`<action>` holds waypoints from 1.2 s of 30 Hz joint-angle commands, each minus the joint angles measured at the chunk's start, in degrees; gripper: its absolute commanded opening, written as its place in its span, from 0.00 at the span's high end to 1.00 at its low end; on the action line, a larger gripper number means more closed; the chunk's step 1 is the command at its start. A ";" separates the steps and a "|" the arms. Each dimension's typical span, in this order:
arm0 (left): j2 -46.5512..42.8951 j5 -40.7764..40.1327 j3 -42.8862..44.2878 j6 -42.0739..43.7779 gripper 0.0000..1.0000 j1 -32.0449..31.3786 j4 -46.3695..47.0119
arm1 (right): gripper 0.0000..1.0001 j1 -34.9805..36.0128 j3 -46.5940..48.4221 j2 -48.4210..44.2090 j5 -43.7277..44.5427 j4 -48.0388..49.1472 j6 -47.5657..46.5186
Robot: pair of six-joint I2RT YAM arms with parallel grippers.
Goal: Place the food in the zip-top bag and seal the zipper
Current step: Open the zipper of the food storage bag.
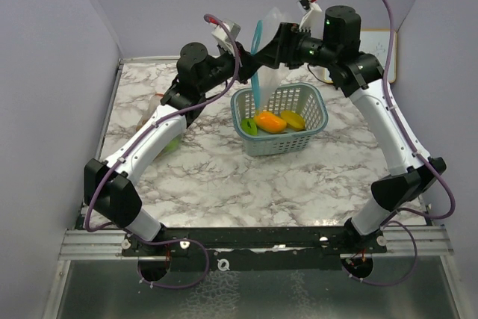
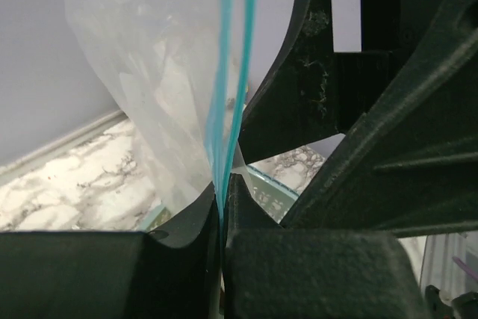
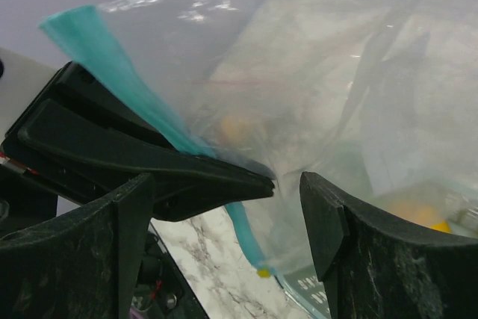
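bag pinched in left end effector

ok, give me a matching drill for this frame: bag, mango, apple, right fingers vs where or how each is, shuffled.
1. bag
2. mango
3. apple
4. right fingers

A. in the basket
B. open
C. on the table by the left arm
D. clamped in the left fingers

Pairs: 1-D, 2-A, 3-C, 4-B
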 commanded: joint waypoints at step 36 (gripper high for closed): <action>-5.71 3.07 -3.55 0.18 0.68 0.84 -5.33 | 0.98 -0.04 -4.68 -1.77 8.39 7.77 1.50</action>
